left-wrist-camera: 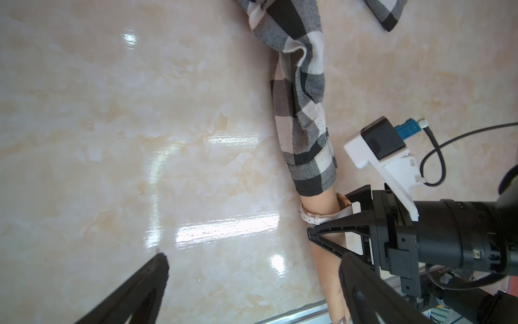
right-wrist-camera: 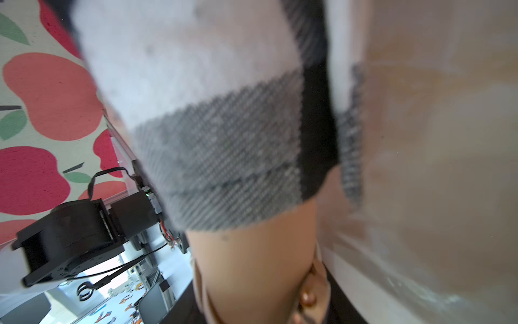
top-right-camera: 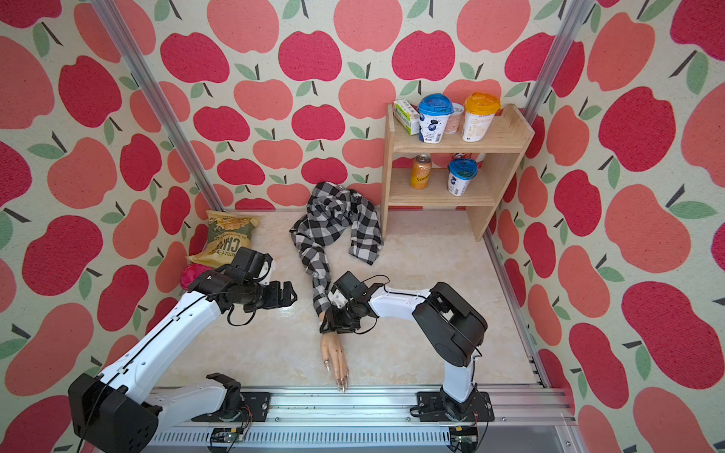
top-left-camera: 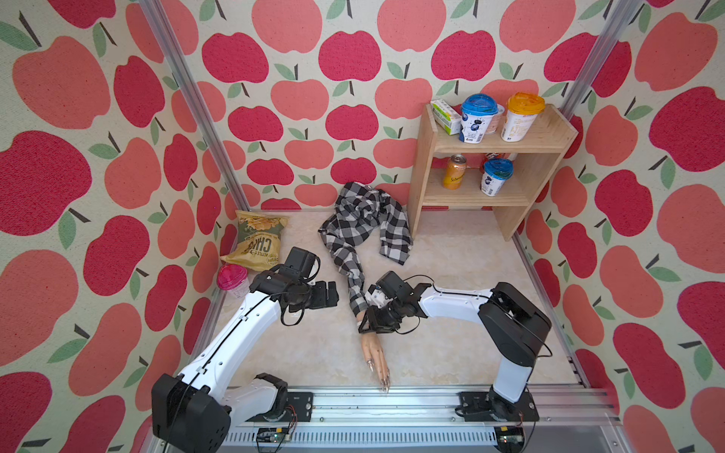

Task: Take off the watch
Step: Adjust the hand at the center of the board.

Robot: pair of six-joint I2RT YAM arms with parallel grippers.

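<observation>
Your left jaws stand wide apart with nothing between them. They hang over bare counter (top-left-camera: 451,333) just to the left of the checked sleeve (top-left-camera: 353,274) and are clear of it. In the left wrist view the two black fingers (left-wrist-camera: 151,286) are spread far apart, and the glossy marbled surface, part of the dummy arm and the metal rail show between them.

Your right jaws are down at the wrist of the dummy arm (top-left-camera: 374,353), just past the cuff. They are set fairly narrow and straddle the watch (left-wrist-camera: 322,217). One finger lies on one side of the wrist, the other on the opposite side, across its width. You cannot tell whether they pinch it or only bracket it.

The watch is on the wrist, its strap closed around the bare forearm between cuff and hand. In the right wrist view it shows only as a blurred rose-gold bit (right-wrist-camera: 308,297) beside the skin. In both top views the head of your right arm (top-left-camera: 455,304) hides nearly all of it.

The dummy arm lies flat on the counter, and its long nails reach the metal rail (top-left-camera: 392,400) at the front. The sleeve runs back to a crumpled heap of shirt near the rear wall. A chip bag (top-left-camera: 255,239) and a pink-lidded cup (top-left-camera: 232,278) sit by the left wall. A wooden shelf (top-left-camera: 549,133) with cups and a can stands in the far right corner.
</observation>
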